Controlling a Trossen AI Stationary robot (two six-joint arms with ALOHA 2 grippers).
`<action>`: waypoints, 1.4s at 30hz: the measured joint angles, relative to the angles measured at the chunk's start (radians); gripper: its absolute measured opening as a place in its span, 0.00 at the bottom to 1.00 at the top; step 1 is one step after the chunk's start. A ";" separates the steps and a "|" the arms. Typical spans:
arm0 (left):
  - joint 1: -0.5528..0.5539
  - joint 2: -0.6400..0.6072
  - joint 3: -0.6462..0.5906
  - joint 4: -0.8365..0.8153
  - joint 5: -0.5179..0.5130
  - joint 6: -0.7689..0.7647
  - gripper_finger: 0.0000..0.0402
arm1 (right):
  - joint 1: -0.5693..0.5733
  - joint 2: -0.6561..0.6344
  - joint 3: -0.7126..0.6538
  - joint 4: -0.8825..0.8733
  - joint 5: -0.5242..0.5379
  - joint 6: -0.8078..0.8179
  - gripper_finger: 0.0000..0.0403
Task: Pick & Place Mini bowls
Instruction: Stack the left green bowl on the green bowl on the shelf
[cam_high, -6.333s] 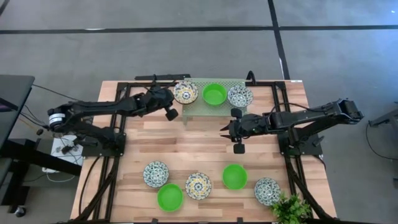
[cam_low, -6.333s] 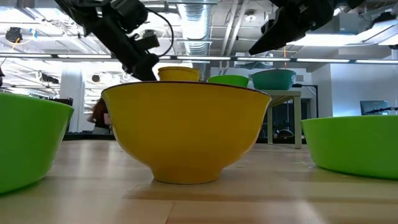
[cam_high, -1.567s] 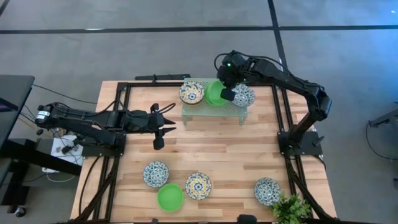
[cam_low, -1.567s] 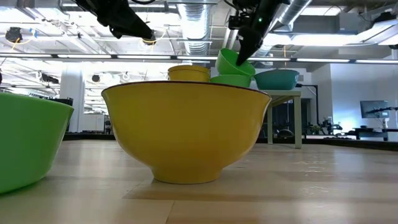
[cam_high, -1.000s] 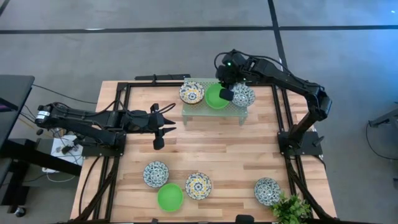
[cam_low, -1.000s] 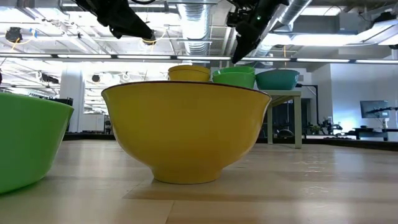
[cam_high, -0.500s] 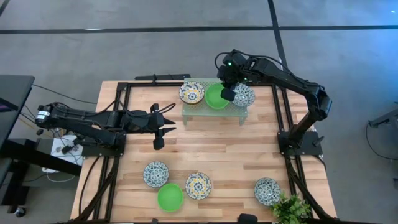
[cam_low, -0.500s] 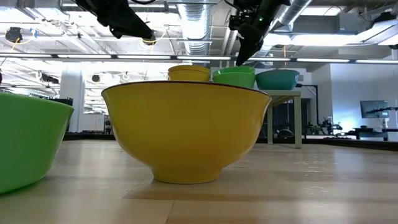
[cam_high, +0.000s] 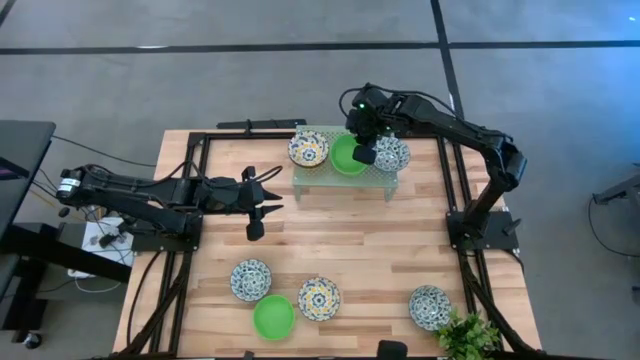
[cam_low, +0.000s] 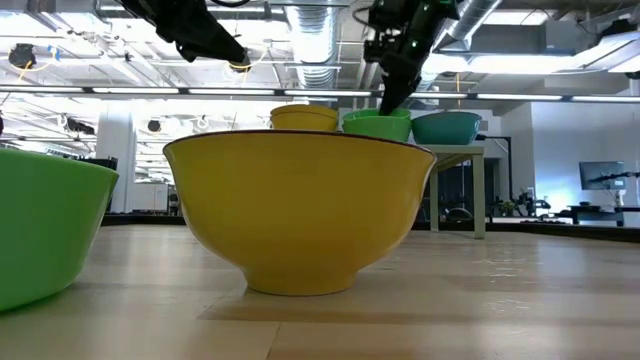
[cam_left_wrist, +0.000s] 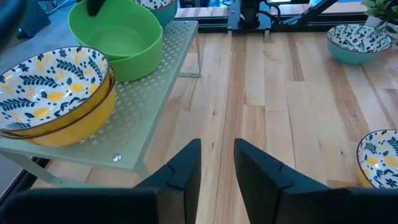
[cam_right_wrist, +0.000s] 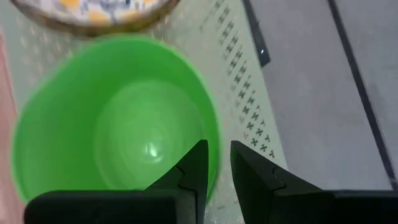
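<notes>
1. The right gripper (cam_high: 364, 150) hangs over the rack at the table's far edge, its fingers (cam_right_wrist: 186, 174) set a small gap apart astride the rim of the green bowl (cam_high: 347, 155); I cannot tell whether the pads press the rim or have let go.
2. What has changed: shortly before, this bowl was tilted in the air above the rack; now it sits level on the rack (cam_high: 310, 172), apparently nested in another green bowl, and the gripper has shifted only slightly since.
3. Judgement: the placement of this bowl is as good as done; release and withdrawal appear to be what remains of this step.
4. On the rack, a yellow-centred patterned bowl (cam_high: 308, 149) stands just beside the green one on 1 side, a blue-green patterned bowl (cam_high: 391, 154) on the other.
5. The left gripper (cam_high: 254, 229) waits over bare wood near the table's middle, fingers (cam_left_wrist: 186, 168) a little apart and holding nothing, unmoved over the last second.
6. Still to be moved, by my reading: 4 bowls near the front edge, namely a blue-green one (cam_high: 250, 280), a green one (cam_high: 273, 317), a yellow-centred one (cam_high: 319, 298) and another blue-green one (cam_high: 429, 306) beside the plant (cam_high: 465, 337).
</notes>
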 joint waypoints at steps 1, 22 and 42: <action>0.000 0.000 0.000 0.000 0.000 0.000 0.24 | 0.000 0.007 0.000 0.006 0.001 -0.013 0.16; 0.000 0.000 0.000 0.000 0.000 0.000 0.24 | -0.022 0.006 0.001 0.063 -0.041 0.016 0.01; 0.000 0.000 0.000 0.000 0.000 0.000 0.24 | -0.021 -0.007 0.002 -0.009 -0.107 0.019 0.01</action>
